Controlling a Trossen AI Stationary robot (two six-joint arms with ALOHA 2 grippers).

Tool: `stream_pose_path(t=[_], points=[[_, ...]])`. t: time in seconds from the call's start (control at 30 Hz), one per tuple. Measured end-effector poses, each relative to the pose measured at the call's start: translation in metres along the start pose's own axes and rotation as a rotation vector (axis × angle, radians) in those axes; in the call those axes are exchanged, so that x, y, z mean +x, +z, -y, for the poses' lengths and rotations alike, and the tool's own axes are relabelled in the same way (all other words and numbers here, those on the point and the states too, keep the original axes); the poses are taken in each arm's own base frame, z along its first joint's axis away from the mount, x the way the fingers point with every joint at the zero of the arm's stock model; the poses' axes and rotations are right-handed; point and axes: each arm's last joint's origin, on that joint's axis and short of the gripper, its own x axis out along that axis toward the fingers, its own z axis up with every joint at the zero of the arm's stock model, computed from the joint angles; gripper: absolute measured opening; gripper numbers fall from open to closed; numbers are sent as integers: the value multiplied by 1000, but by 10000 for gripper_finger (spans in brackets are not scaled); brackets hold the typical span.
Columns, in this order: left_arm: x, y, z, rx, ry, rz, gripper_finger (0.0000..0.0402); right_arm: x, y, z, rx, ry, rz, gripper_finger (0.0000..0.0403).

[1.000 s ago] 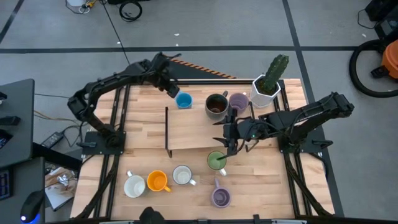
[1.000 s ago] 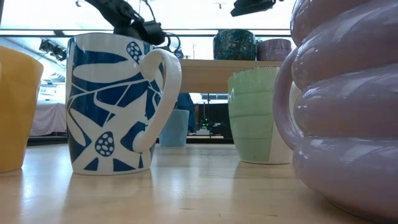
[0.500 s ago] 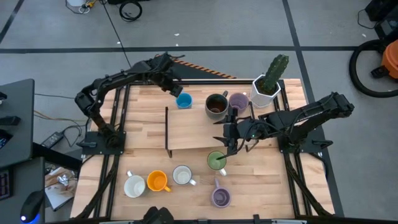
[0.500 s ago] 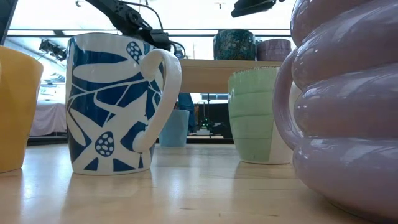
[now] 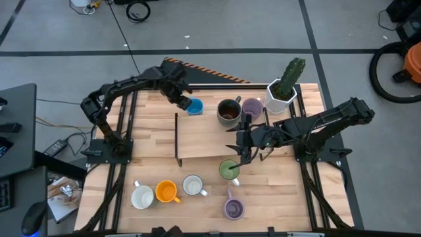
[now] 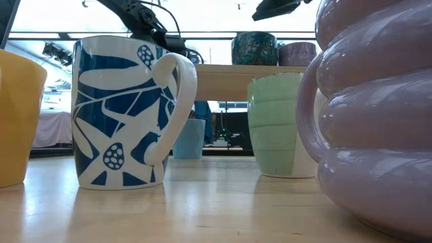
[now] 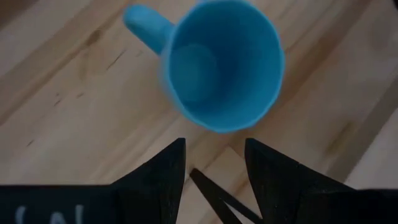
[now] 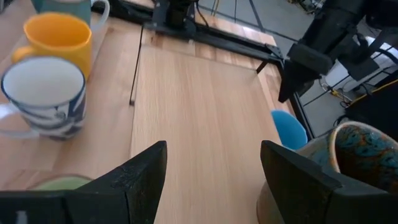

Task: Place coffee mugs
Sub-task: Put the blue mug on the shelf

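Left hand (image 7: 211, 165) open, just beside blue mug (image 7: 221, 65)

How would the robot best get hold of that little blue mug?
Probably by the rim, from straight above. The blue mug stands upright with its mouth open, so one finger could go inside and one outside the wall. The left gripper hangs open just over it; pinching the side away from the handle keeps that clear.

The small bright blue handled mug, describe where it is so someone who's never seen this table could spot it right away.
Start at the raised light wooden shelf in the middle of the table. Past its far left corner, down on the tabletop, stands the small bright blue handled mug, directly under the open left gripper. It is the only plain bright blue mug; its neighbours, the dark brown mug and ribbed purple mug, stand on the shelf.
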Motion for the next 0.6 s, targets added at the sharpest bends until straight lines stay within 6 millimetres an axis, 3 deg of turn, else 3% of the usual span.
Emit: stream_pose_path(t=[0.33, 0.6], points=[[-2, 2, 3, 33, -5, 16, 188, 4, -12, -3, -34, 1, -51, 259], [-21, 11, 10, 41, -10, 44, 222, 4, -16, -10, -21, 8, -53, 250]])
